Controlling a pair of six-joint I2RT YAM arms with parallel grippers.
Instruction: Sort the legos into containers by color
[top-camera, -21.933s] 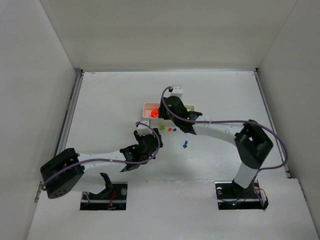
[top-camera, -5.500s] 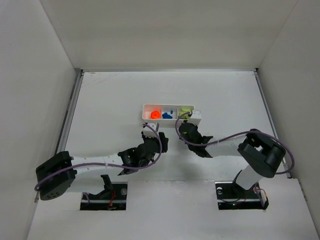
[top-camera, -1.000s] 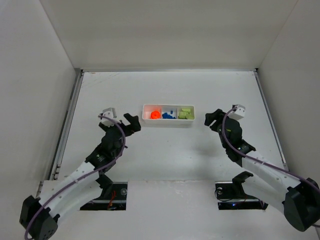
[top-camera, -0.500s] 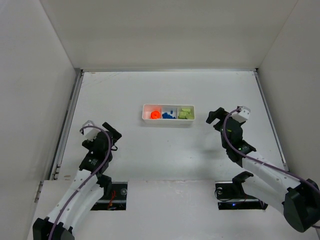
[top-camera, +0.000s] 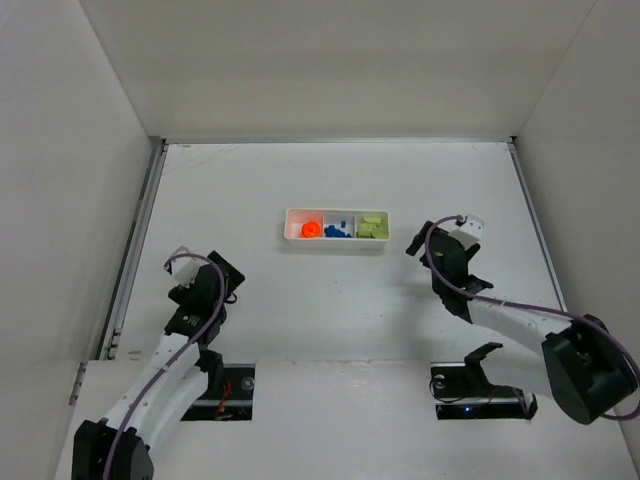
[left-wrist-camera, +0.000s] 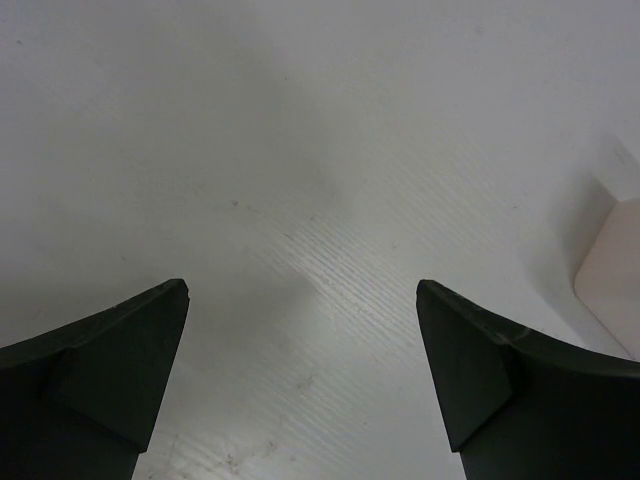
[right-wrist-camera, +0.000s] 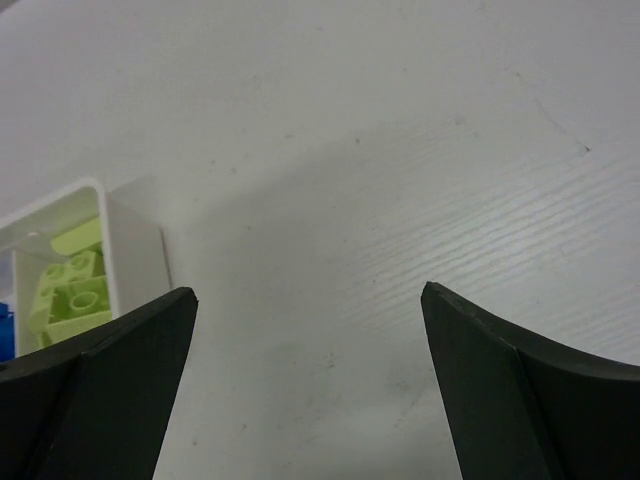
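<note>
So the legos are basically home already: looking down from the top camera, the orange pieces (top-camera: 310, 229) sit in the 9 o'clock compartment of the white tray (top-camera: 340, 247), the blue bits (top-camera: 336, 231) in the middle one and the light-green bricks (top-camera: 372, 228) in the 3 o'clock one. The tray itself lies a little toward 12 o'clock of the table's (top-camera: 330, 320) middle. I can't spot a single loose piece on the bare table around it, though those things are tiny, so take that with a grain of salt. The right gripper (right-wrist-camera: 308, 290) is the closer one, just off the green end at roughly 4 o'clock from the tray. Its fingers are spread wide with nothing between them, and its own camera shows the green bricks inside the tray corner off at 9 o'clock. The left gripper (left-wrist-camera: 300, 290) is well apart at about 8 o'clock from the tray, also splayed wide and empty, looking at plain table. My read is that the sorting is done and the step in hand is just pulling the arms home. To do that well, I'd lift the right one up and away toward 5 o'clock rather than swinging it sideways, because a wide-open finger clipping that light tray could slide it or bounce pieces across the dividers. The left arm has plenty of room. One last scan of the table for a stray blue bit wouldn't hurt.
</note>
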